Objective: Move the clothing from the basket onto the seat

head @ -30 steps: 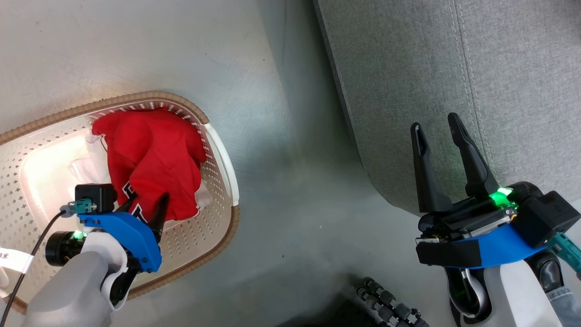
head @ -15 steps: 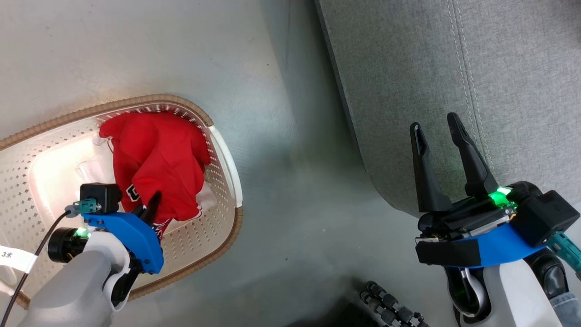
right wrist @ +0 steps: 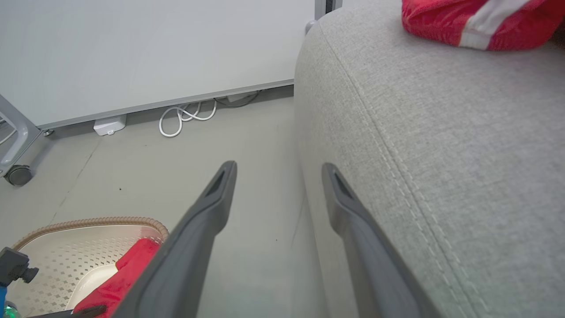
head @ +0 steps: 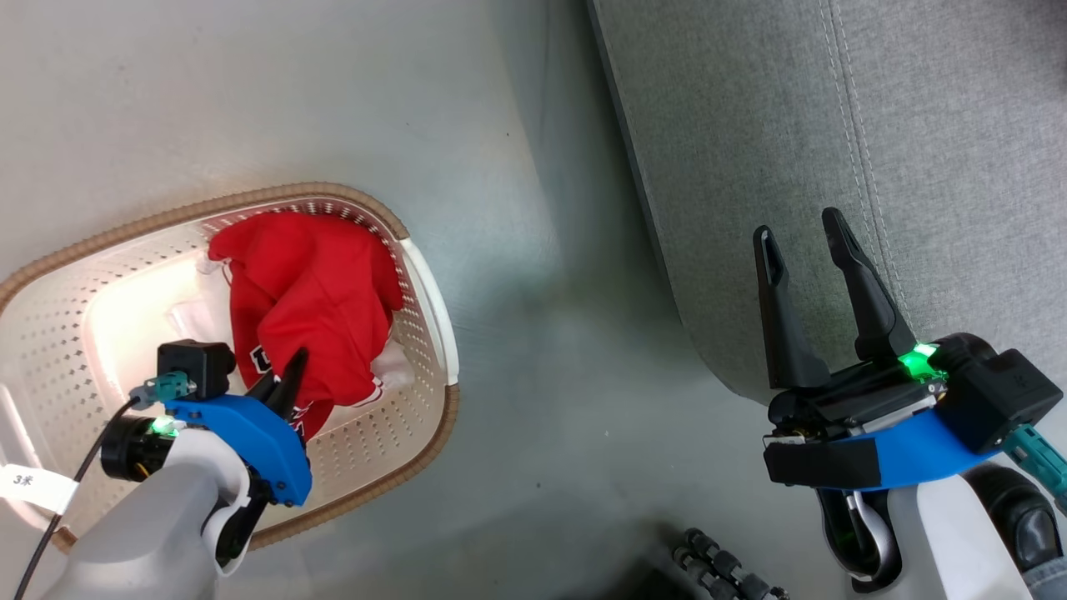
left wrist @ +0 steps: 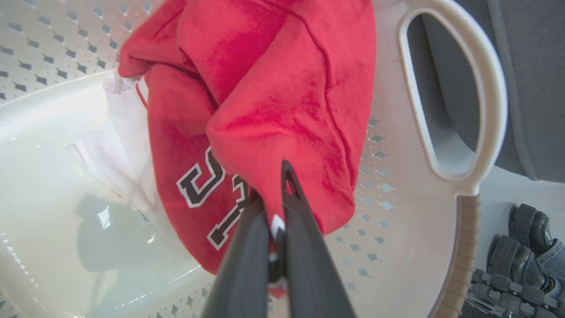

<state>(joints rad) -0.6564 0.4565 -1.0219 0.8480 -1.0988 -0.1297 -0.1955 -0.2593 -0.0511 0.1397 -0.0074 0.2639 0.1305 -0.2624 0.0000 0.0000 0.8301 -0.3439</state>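
A crumpled red jersey (head: 317,292) with dark lettering lies in the cream basket (head: 417,442) at the lower left. My left gripper (head: 288,371) is inside the basket, shut on a fold of that jersey (left wrist: 265,88), with red cloth pinched between its fingers (left wrist: 300,229). A second red jersey (right wrist: 468,22) with white trim rests on the grey seat (right wrist: 441,154). Over the seat's front edge (head: 834,125), my right gripper (head: 800,229) stands open with nothing in it; the right wrist view shows its fingers spread (right wrist: 279,171).
White fabric (left wrist: 119,145) lies under the jersey on the basket floor. Grey floor (head: 542,375) separates basket and seat. A white cable (right wrist: 185,119) and a caster wheel (right wrist: 17,174) sit by the far wall. Black ribbed parts (head: 725,571) show at the bottom.
My left gripper has gone from open to shut on the jersey fold. The head camera has shifted slightly. The right gripper has not moved.
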